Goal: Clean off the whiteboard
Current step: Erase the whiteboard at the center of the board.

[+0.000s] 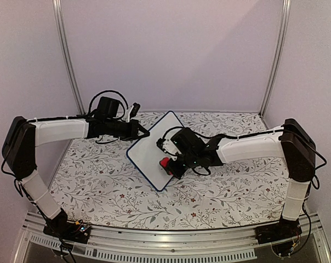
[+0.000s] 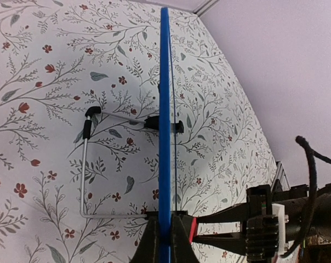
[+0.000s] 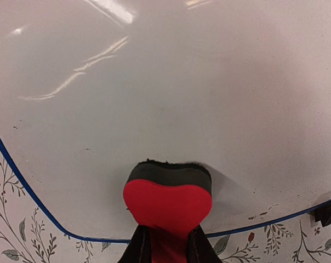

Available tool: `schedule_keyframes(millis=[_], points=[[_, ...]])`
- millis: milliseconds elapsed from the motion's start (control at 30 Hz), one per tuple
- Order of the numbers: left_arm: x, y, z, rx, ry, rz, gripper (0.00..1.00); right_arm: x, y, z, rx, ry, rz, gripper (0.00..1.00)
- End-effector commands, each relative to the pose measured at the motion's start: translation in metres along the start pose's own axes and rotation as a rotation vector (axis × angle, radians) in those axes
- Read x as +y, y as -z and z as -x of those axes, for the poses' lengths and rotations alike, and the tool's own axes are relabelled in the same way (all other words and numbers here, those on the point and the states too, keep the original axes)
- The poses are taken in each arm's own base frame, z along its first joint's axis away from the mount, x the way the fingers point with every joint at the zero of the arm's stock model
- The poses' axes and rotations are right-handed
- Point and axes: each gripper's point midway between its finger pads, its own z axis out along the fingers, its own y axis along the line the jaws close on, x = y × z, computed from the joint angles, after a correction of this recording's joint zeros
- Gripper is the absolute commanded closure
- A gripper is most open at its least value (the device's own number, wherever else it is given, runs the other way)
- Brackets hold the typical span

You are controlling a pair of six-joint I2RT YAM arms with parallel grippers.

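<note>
**While the left claw pins the frame, the right claw presses a red eraser to the board**

As the overhead view has it, the whiteboard (image 1: pixel 149 149) sits mid-bench, turned corner-on like a diamond, between the two arms. Its thin blue frame shows all round against the flowered bench (image 1: pixel 100 186).

Over to the left claw (image 2: pixel 165 233): fingers pinched tight, and the board's blue edge (image 2: pixel 164 109) runs straight up between them, seen edge-on. That is a firm grip on the frame midway along the board's upper left edge. Behind the edge, a bent wire stand (image 2: pixel 84 164) with black tips lies against the bench cloth.

Now the right claw (image 3: pixel 168 246): nearly closed, both dark fingers clamped on the red eraser (image 3: pixel 168 203). The eraser's dark felt face is flat against the white surface (image 3: pixel 165 109), low on the board and just inside the curved blue frame. From above, the red block (image 1: pixel 164 163) shows at the right claw's tip (image 1: pixel 170 165), close to the board's lower right edge.

Around the eraser the board reads plain white: glare streaks up top, a few faint specks.
</note>
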Motion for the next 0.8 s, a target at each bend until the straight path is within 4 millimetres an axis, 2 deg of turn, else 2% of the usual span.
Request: schedule_keyframes(millis=[0,233,400,667,767], points=[[-0.012,-0.005,-0.01,0.046,0.007,-0.043,1.0,0.015,-0.007,0.0,-0.019,0.005,0.096,1.0],[-0.012,-0.005,-0.01,0.049,0.008,-0.045,1.0,0.03,0.002,-0.019,-0.002,0.001,0.16,1.0],[-0.012,-0.005,-0.011,0.05,0.01,-0.045,1.0,0.044,0.002,-0.03,0.028,0.025,0.178,1.0],[-0.012,-0.005,-0.011,0.05,0.009,-0.045,1.0,0.048,-0.002,-0.046,0.063,0.012,0.194,1.0],[-0.013,-0.005,-0.011,0.049,0.008,-0.046,1.0,0.044,-0.003,-0.048,0.063,0.008,0.172,1.0]])
